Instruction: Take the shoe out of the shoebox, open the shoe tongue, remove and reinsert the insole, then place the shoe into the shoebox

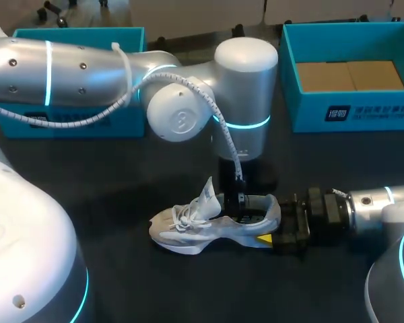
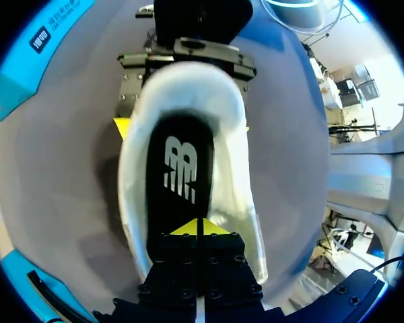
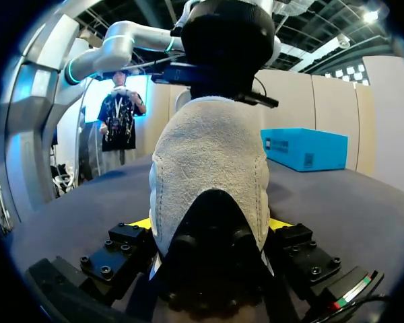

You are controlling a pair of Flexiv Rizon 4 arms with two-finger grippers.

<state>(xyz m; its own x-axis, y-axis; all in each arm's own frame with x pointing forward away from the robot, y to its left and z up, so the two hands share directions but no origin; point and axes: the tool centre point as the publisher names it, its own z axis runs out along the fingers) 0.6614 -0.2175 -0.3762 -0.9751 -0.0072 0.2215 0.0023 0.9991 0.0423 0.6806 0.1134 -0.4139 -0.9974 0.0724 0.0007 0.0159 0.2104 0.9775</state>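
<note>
Right gripper point(image 1: 269, 222) clamps the shoe point(image 1: 188, 229) mid-table, left gripper point(image 2: 200, 227) inside its opening.

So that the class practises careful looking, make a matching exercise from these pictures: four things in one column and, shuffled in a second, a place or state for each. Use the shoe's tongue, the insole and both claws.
Things
1. shoe tongue
2. insole
3. left claw
4. right claw

Places or states
A. clamped on the heel of the shoe
B. lying black inside the shoe
C. standing up
D. down in the shoe's opening, fingers together

Pairs: 1-C; 2-B; 3-D; 4-A
</note>
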